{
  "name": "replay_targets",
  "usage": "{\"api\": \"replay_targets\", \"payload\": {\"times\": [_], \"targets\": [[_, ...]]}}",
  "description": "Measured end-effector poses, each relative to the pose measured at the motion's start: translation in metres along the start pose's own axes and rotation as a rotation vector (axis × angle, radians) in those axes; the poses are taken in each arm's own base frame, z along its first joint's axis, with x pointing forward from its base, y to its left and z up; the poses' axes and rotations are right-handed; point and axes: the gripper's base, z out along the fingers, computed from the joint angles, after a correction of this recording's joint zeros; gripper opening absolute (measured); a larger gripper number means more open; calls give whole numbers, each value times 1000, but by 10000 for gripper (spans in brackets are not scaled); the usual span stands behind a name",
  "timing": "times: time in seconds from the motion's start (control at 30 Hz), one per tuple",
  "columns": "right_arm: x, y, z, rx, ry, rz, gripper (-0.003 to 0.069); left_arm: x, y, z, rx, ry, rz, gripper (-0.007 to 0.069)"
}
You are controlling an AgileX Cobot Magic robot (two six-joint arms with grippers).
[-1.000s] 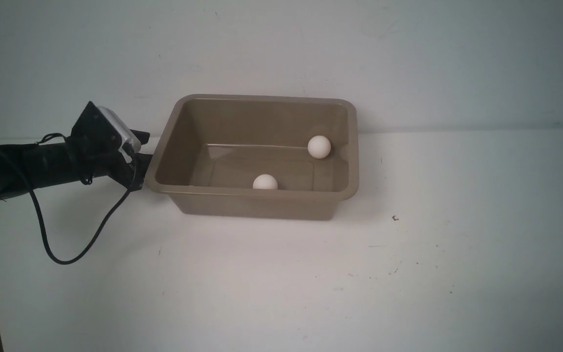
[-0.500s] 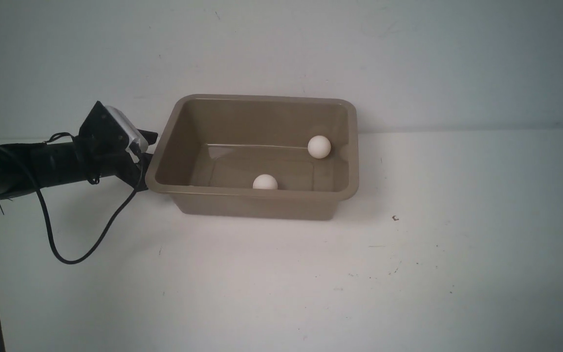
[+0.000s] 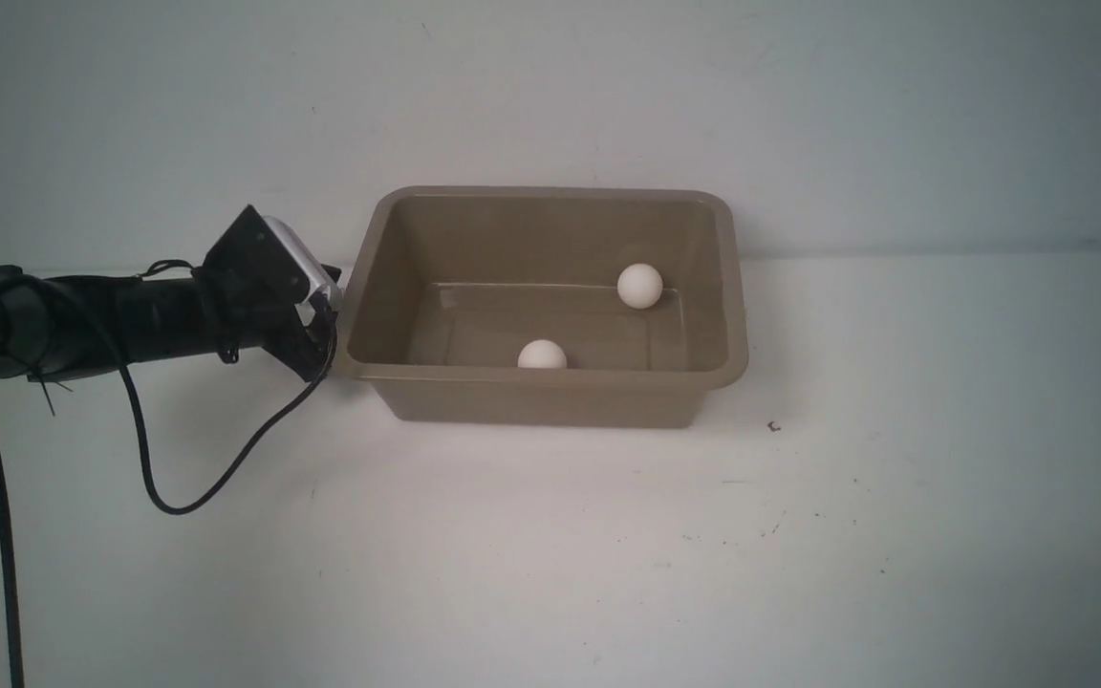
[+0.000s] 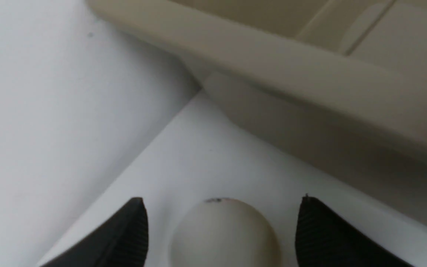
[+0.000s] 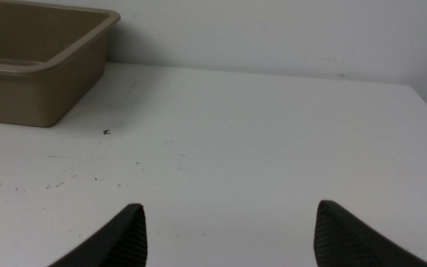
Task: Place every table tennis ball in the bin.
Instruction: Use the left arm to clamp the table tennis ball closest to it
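Observation:
The tan-brown bin (image 3: 550, 375) stands at the back of the white table, against the wall. Two white table tennis balls lie in it, one (image 3: 639, 286) at the far right, one (image 3: 542, 354) near the front wall. My left gripper (image 3: 329, 291) is low at the bin's left rim. In the left wrist view a third ball (image 4: 224, 237) with a small dark mark lies on the table between the open fingers (image 4: 124, 237), a gap on each side, close to the bin's wall (image 4: 310, 141). My right gripper (image 5: 230, 204) is open over bare table, with nothing between its fingers.
The wall runs right behind the bin and close to the left gripper. A black cable (image 3: 197, 487) loops down from the left arm onto the table. The bin's corner (image 5: 39, 92) shows far off in the right wrist view. Small dark specks (image 3: 773, 426) dot the table.
My left arm has moved right, toward the bin. The bin has slid right and turned slightly, and the two balls in it have shifted with it.

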Motion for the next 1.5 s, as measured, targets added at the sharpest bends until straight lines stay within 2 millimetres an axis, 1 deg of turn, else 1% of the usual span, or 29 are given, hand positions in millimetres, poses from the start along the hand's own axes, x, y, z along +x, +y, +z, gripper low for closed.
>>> {"api": "replay_targets", "payload": {"times": [0.17, 0.27, 0.43, 0.6, 0.73, 0.8, 0.9, 0.97, 1.23, 1.27, 1.37, 1.43, 1.5], "targets": [[0, 0, 0, 0, 0, 0, 549, -7, 7, 0, -17, -14, 21, 482], [0, 0, 0, 0, 0, 0, 549, -8, 13, 5, -28, -29, 22, 482], [0, 0, 0, 0, 0, 0, 549, -1, 16, 13, -31, -26, -50, 482], [0, 0, 0, 0, 0, 0, 549, 2, 18, 13, -46, -8, -58, 482], [0, 0, 0, 0, 0, 0, 549, 6, 22, 13, -91, 40, -59, 480], [0, 0, 0, 0, 0, 0, 549, 8, 23, 13, -108, 56, -66, 466], [0, 0, 0, 0, 0, 0, 549, 9, 24, 12, -118, 65, -85, 381], [0, 0, 0, 0, 0, 0, 549, 9, 24, 12, -118, 64, -96, 337], [0, 0, 0, 0, 0, -3, 549, 9, 25, 12, -131, 72, -103, 338], [0, 0, 0, 0, 0, -3, 549, 7, 25, 12, -128, 66, -101, 338], [0, 0, 0, 0, 0, -3, 549, -5, 24, 8, -88, 6, -86, 338], [0, 0, 0, 0, 0, -3, 549, -19, 25, 3, -72, -35, -67, 338], [0, 0, 0, 0, 0, -3, 549, -37, 27, -5, -66, -79, -41, 338]]}}
